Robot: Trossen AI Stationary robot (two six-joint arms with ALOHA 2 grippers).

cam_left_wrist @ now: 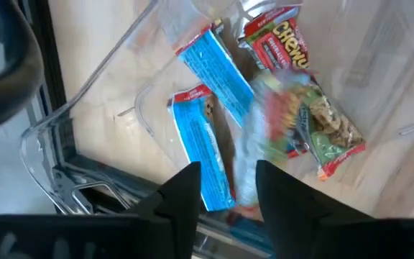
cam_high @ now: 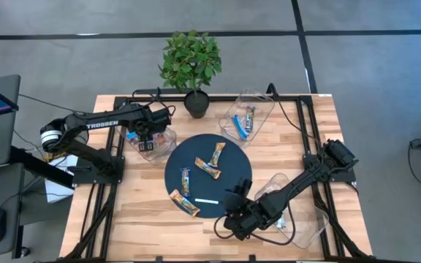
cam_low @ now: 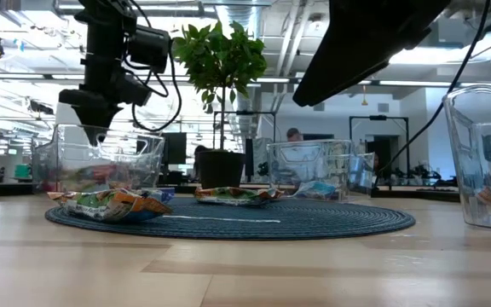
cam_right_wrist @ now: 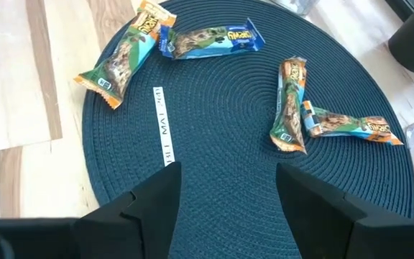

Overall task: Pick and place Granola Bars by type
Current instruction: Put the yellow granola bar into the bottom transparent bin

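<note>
- Looking at the granola bars first: four lie on the round dark mat mid-table, two crossed near its far side and two towards my left near edge; a thin white strip lies between those and the near rim.
- More bars already sit in clear trays. The left tray holds blue ones, a red-and-white one and a green one, so I judge the types are mixed there. The far tray holds blue ones too.
- I expect these bars to be light, slightly crushable, with slick crinkly foil. I would pinch across the narrow middle, not the flat end seals, which could slide out.
- My left gripper hangs over the left tray with its fingers partly apart and nothing between them; a blurred bar sits just beyond the tips, and I cannot tell whether it is falling or lying still.
- My right gripper hovers above the mat's near edge, fingers partly open, holding nothing.
- A third tray stands at the near right corner, under the right arm.
- A potted plant stands at the far edge, clear of the work.
</note>
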